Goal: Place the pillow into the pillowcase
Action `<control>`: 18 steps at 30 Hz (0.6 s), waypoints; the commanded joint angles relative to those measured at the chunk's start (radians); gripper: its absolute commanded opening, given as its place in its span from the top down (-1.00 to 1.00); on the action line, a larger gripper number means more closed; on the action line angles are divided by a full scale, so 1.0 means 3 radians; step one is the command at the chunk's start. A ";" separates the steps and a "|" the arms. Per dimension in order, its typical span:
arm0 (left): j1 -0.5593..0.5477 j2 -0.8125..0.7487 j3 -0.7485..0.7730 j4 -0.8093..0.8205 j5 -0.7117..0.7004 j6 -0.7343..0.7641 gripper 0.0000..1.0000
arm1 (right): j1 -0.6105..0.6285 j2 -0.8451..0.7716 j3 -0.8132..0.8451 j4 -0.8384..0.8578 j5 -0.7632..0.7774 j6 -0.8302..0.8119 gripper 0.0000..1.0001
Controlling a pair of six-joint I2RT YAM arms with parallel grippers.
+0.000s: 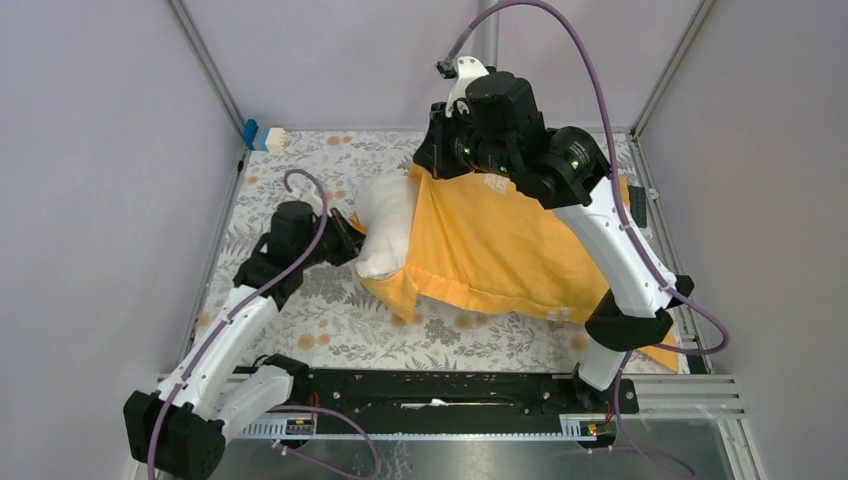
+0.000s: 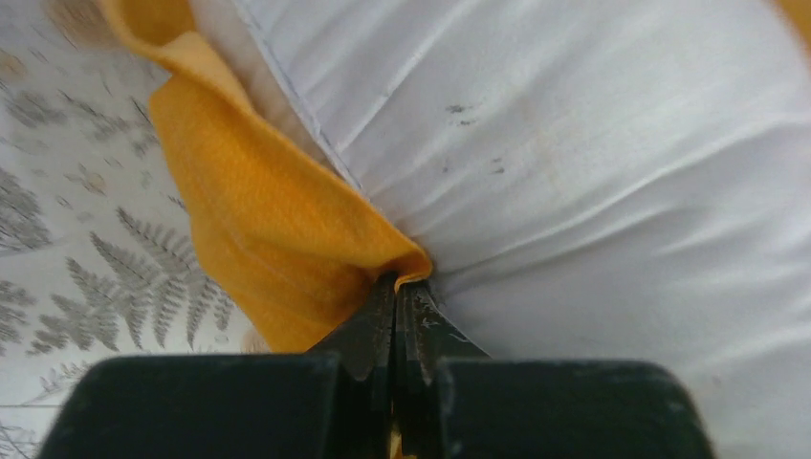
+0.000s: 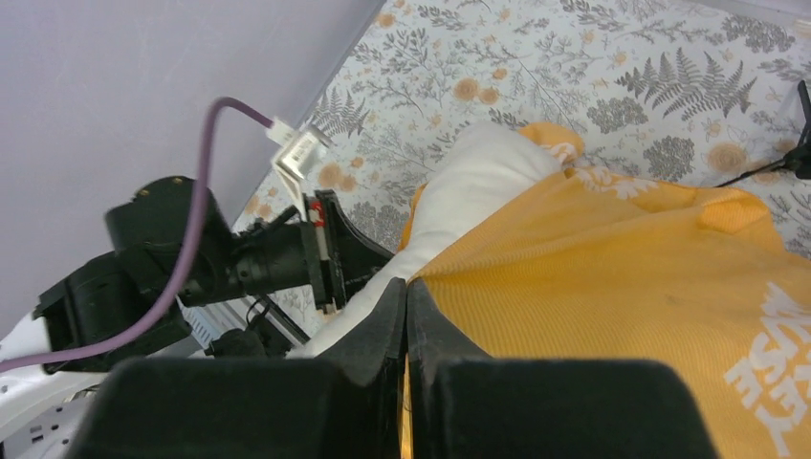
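Fingers of the left gripper and right gripper are pinching the floppy orange-yellow cloth pillowcase, with the plump white fabric pillow partly inside.

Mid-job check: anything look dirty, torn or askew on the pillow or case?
A few small dark smudges mark the pillow above the left fingers in the left wrist view. The pillowcase hem is bunched there; no tear visible.

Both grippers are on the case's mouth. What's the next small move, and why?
Probably draw the right gripper, shut on the raised hem of the orange-yellow cloth pillowcase, leftward over the plump white fabric pillow. The pillow's left end bulges out uncovered, while the left gripper pinches the lower hem beside it.
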 commanded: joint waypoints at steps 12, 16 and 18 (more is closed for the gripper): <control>-0.0593 0.0095 -0.0267 0.0348 -0.0095 -0.0274 1.00 | 0.0179 0.0002 0.0928 0.0344 0.0156 -0.0022 1.00; -0.0910 0.0112 -0.0322 0.0531 -0.0282 -0.0456 1.00 | 0.0208 -0.0257 0.0437 0.0894 -0.0194 -0.0017 1.00; -0.1057 0.0108 -0.0373 0.0639 -0.0408 -0.0574 1.00 | 0.0256 -0.0144 0.0649 0.0861 -0.0304 -0.0052 1.00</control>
